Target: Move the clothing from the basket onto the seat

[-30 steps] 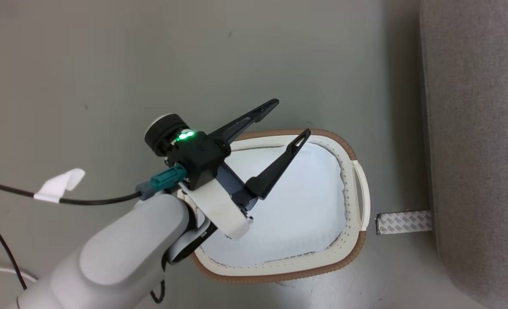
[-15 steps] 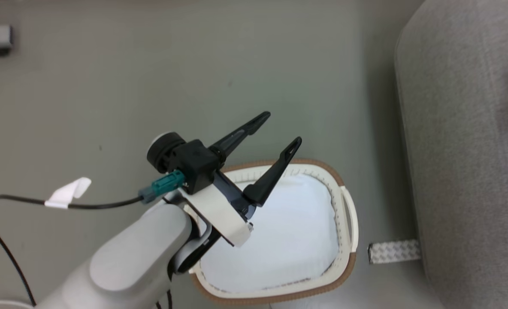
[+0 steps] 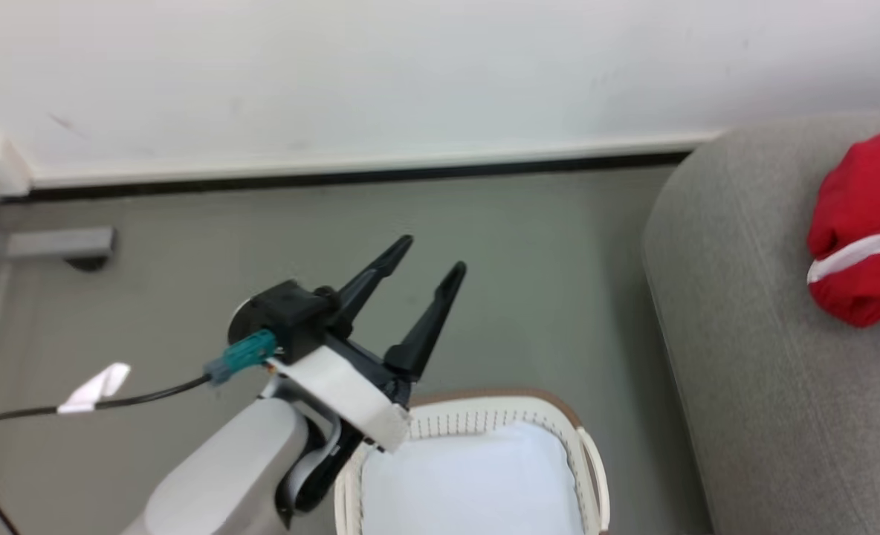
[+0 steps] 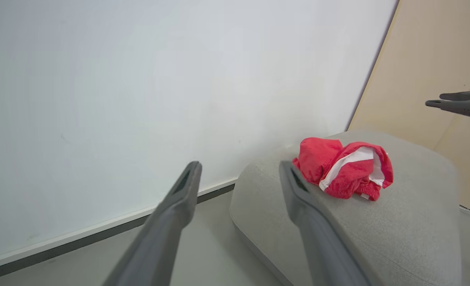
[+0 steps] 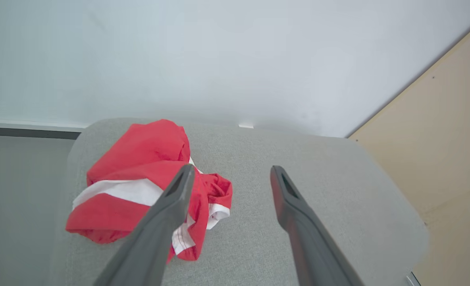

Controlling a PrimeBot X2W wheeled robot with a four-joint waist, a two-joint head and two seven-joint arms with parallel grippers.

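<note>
Right gripper point(image 5: 232, 167) was open, fingers spread, nothing held, above the seat point(image 5: 338, 186). Left gripper point(image 3: 433, 253) was also open and empty, centre-left in head view, just up-left of the basket point(image 3: 484, 405) at bottom centre. Clothing point(image 5: 139, 159) lay bunched on the seat, left of centre in right wrist view. Pale cloth point(image 3: 477, 483) lay in the basket.

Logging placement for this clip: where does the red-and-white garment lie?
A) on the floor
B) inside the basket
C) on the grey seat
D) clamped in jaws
C: the red-and-white garment lies bunched on the grey seat, and the right gripper is open.
</note>
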